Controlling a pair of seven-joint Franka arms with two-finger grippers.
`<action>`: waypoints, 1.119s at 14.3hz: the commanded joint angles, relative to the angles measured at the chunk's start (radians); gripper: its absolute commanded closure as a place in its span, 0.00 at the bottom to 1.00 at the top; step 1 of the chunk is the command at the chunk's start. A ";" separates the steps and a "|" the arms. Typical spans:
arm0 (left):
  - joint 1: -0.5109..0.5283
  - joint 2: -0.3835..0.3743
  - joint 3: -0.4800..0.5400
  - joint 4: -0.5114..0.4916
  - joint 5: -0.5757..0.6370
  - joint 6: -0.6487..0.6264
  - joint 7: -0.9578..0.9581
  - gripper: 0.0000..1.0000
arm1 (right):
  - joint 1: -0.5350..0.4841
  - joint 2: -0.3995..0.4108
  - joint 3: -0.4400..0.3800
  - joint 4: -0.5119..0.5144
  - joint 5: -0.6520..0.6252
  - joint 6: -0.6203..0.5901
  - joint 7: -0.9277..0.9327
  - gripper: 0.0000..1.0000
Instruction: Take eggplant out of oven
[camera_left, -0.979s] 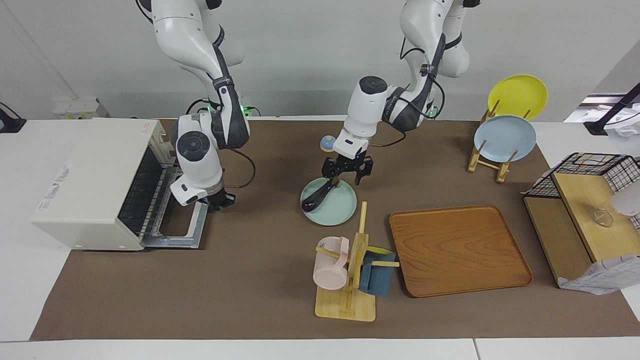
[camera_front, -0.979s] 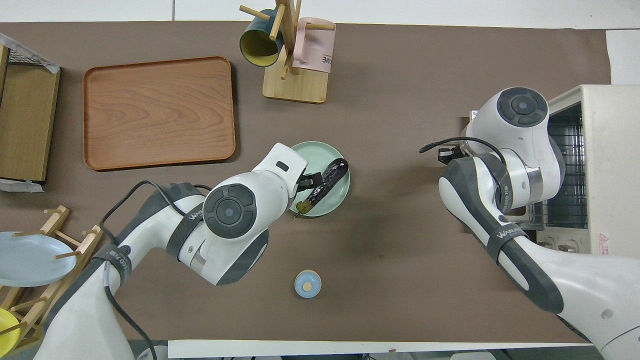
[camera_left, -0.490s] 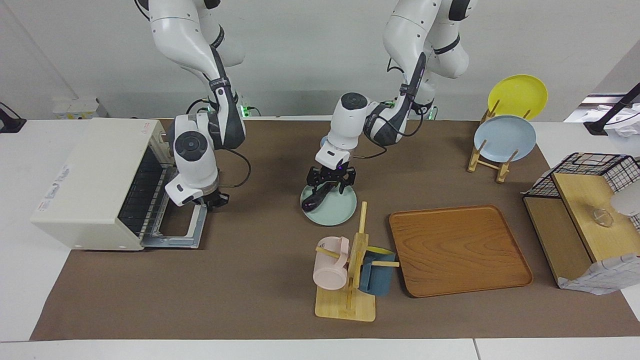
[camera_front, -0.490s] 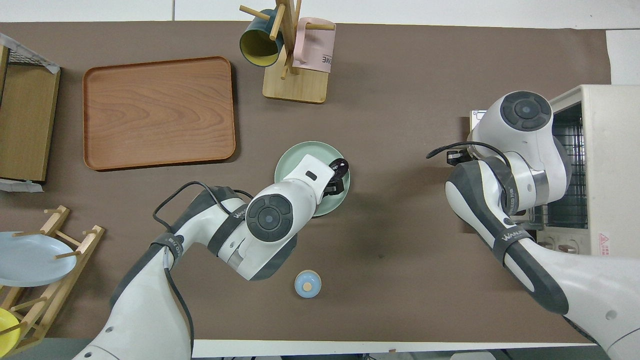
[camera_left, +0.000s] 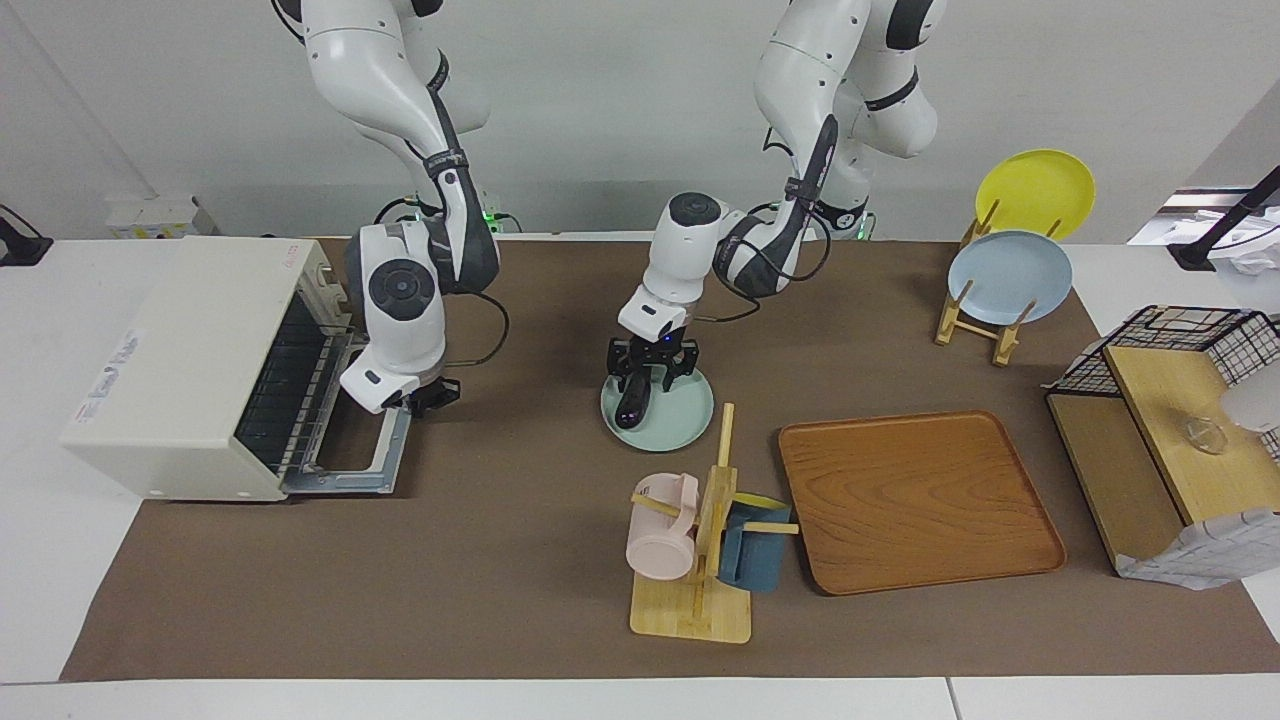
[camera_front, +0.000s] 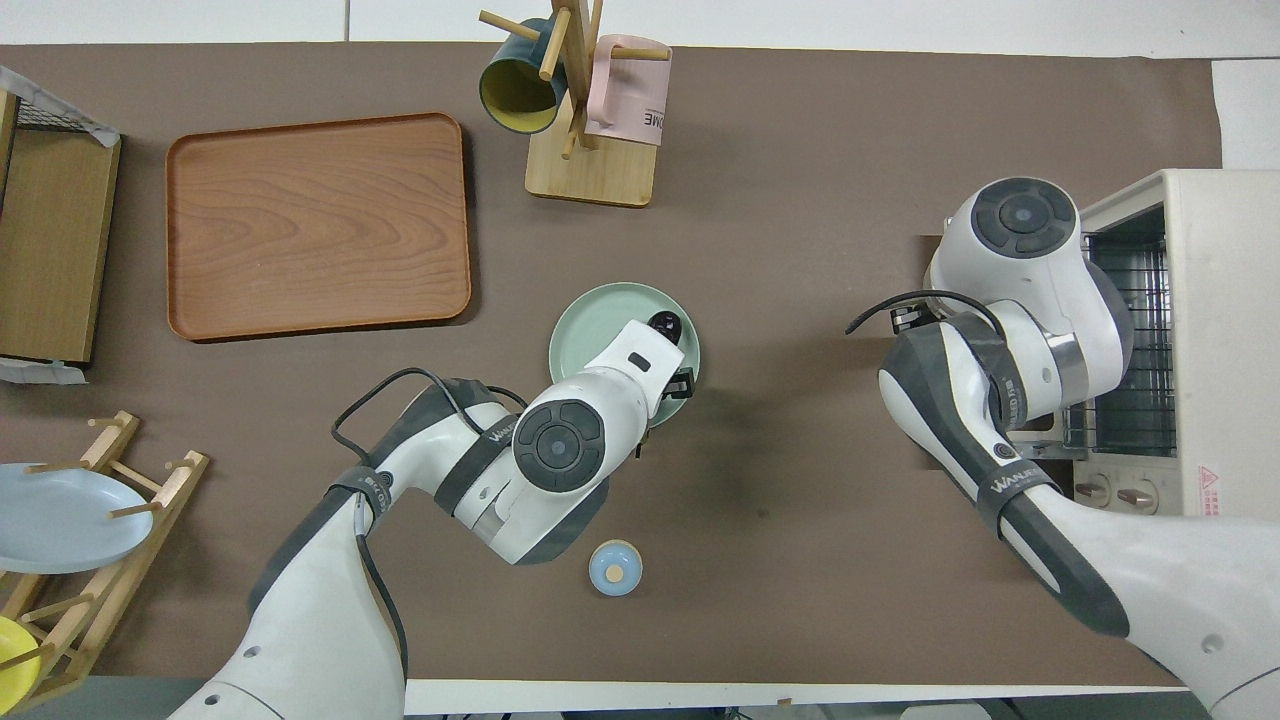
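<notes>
The eggplant (camera_left: 632, 406) lies on a pale green plate (camera_left: 685, 415) at the middle of the table, outside the oven. In the overhead view only its tip (camera_front: 663, 322) shows past my left hand. My left gripper (camera_left: 652, 380) is down on the plate (camera_front: 590, 320), open, with a finger on each side of the eggplant's stem end. The cream-white oven (camera_left: 190, 350) stands at the right arm's end of the table with its door (camera_left: 350, 460) dropped open and bare racks inside. My right gripper (camera_left: 428, 397) hangs over the door's outer edge, away from the oven body.
A mug stand (camera_left: 700, 545) with pink and blue mugs and a wooden tray (camera_left: 915, 500) lie farther from the robots than the plate. A small blue round object (camera_front: 614, 567) sits nearer the robots. A plate rack (camera_left: 1005, 280) and a wooden shelf (camera_left: 1150, 430) stand at the left arm's end.
My left gripper has moved along the plate toward the right arm's end and come down over the eggplant, which has turned slightly. My right gripper has shifted a little over the oven door.
</notes>
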 joint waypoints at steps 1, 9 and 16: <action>-0.006 0.008 0.011 0.039 -0.006 -0.057 -0.008 0.83 | -0.109 -0.063 -0.020 0.076 -0.070 -0.119 -0.192 0.96; 0.212 -0.082 0.025 0.099 -0.034 -0.323 0.047 0.99 | -0.239 -0.189 -0.024 0.240 0.220 -0.300 -0.327 0.00; 0.635 -0.038 0.028 0.133 0.015 -0.248 0.532 0.94 | -0.264 -0.253 -0.028 0.446 0.276 -0.547 -0.327 0.00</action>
